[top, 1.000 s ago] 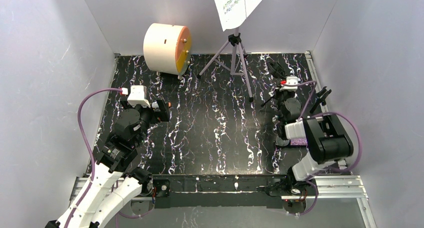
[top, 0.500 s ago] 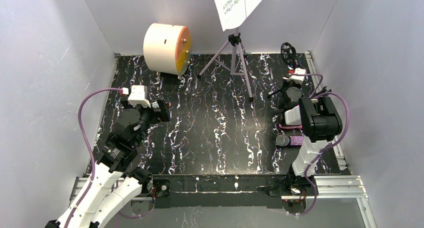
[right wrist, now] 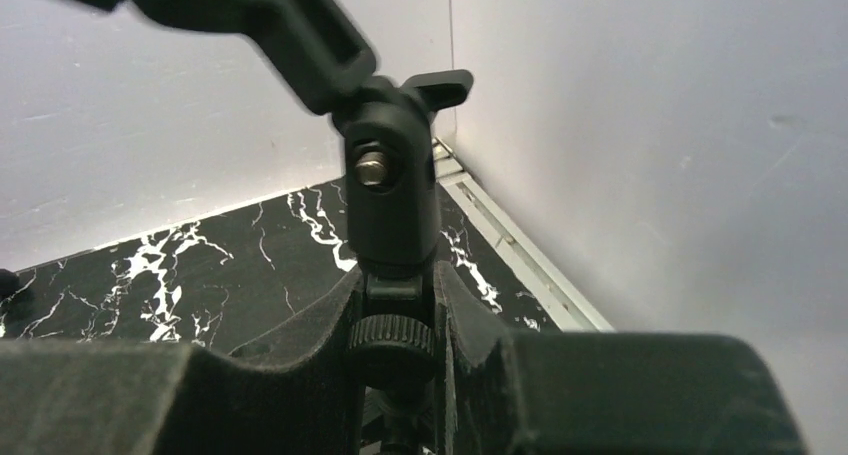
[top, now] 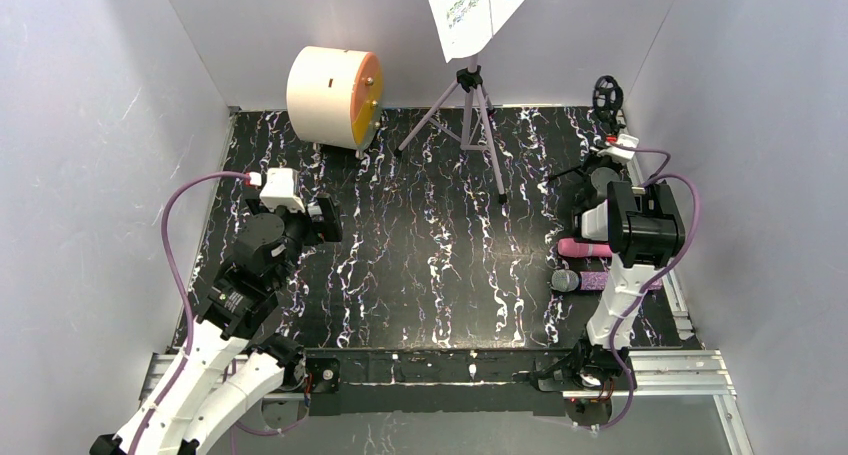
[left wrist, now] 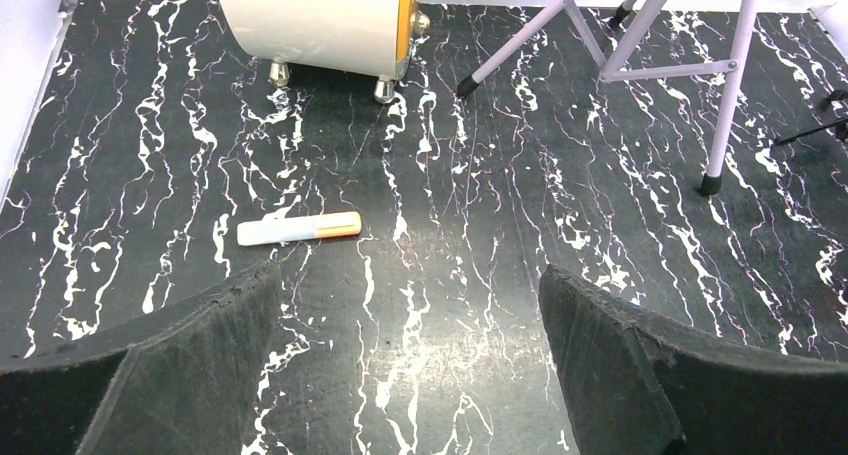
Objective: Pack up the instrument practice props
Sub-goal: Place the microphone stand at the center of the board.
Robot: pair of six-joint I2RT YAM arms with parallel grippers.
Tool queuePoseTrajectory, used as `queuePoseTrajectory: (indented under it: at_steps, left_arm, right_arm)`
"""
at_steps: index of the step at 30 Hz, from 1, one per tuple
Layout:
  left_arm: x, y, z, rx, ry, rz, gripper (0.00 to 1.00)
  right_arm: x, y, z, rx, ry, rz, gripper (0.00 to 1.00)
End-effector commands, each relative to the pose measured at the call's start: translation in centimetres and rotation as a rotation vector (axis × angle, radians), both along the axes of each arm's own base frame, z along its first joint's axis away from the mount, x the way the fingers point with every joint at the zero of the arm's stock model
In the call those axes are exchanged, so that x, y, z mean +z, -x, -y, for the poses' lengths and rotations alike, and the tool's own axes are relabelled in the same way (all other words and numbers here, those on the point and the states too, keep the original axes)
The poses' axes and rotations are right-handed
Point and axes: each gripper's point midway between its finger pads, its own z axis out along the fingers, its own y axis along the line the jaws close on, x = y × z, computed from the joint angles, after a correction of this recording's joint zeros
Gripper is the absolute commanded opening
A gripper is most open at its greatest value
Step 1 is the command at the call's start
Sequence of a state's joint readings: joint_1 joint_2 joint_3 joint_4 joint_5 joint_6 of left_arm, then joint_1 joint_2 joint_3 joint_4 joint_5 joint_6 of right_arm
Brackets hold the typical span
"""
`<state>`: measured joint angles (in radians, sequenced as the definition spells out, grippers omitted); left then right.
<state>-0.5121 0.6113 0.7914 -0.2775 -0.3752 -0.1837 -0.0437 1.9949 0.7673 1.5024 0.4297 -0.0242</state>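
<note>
My right gripper (right wrist: 395, 310) is pinching a black mic tripod (right wrist: 388, 205), with the fingers pressed on the little round knob on its thin stem. The tripod stands straight up in the fingers, long way up and down, with its clip at 12 o'clock in the wrist view. From above, this is in the far right corner of the table (top: 420, 235), at about 2 o'clock. The tripod looks set down on the table, and its thin legs show toward 9 o'clock from the fingers. The side wall (top: 720, 125) is very close at 3 o'clock and the back wall (top: 560, 35) is close at 12. So I think the open room is toward 9 o'clock, or back to me at 6. The pink microphone (top: 583, 247) and the glittery purple microphone (top: 592, 280) lie side by side under that arm, nearer to me, so I should stay high over them. My left gripper (left wrist: 410, 305) is spread wide and holds nothing, far off at 9 o'clock. I cannot see any box to pack into
</note>
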Motion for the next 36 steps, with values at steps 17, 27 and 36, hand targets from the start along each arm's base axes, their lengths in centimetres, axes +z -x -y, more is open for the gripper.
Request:
queuePoseTrajectory:
  at_steps: [17,27,36]
  left_arm:
    - [0.3,0.0,-0.1,0.002,0.011,0.02,0.98]
    - [0.7,0.2,-0.2,0.0,0.021,0.037,0.99]
    - [1.0,0.4,-0.3,0.003,0.026,0.047,0.98]
  right_arm:
    - [3.5,2.1,-0.4,0.07,-0.064,0.188,0.75]
    - [4.4,4.7,-1.9,0.064,-0.063,0.138,0.94]
    - [3.1,8.5,-9.7,0.236,-0.073,-0.002,0.99]
